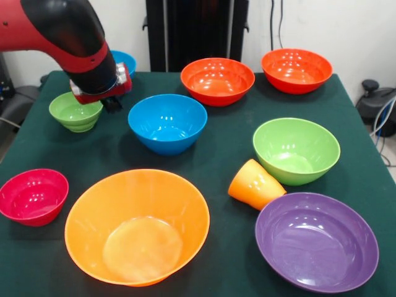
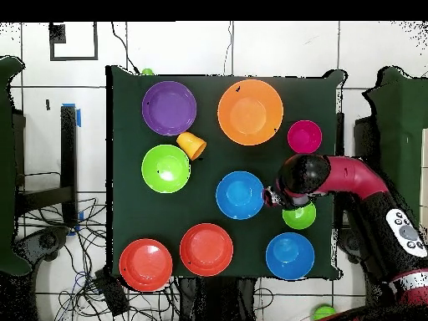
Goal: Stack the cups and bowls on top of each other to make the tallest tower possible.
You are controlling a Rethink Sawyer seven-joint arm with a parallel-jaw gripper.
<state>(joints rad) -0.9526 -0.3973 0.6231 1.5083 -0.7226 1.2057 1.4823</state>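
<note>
The crimson bowl sits at the far left of the front view, well nearer the camera than the pincer and apart from it. It looks light, stiff and glossy, so it could slip; its thin rim is the likely place to take it.

The small ribbed green bowl lies just beside the pincer, to its left. Its ribs should offer a surer hold than smooth plastic.

The pincer hangs low above the green counter between that bowl and the middle blue bowl. Whether it is spread or pressed together cannot be told, as the wrist hides it.

A second blue bowl peeks out behind the arm, just beyond the pincer.

The large orange bowl is well in front of the pincer. It is wide, and probably best left as a base.

Two red-orange bowls stand to the pincer's right, toward the back of the counter.

The orange cup lies tipped on its side, well to the pincer's right and touching or nearly touching the large green bowl. It is narrow enough to be pinched across its body, though it would probably roll if nudged.

The purple bowl is farthest from the pincer.

Nothing is stacked yet.
</note>
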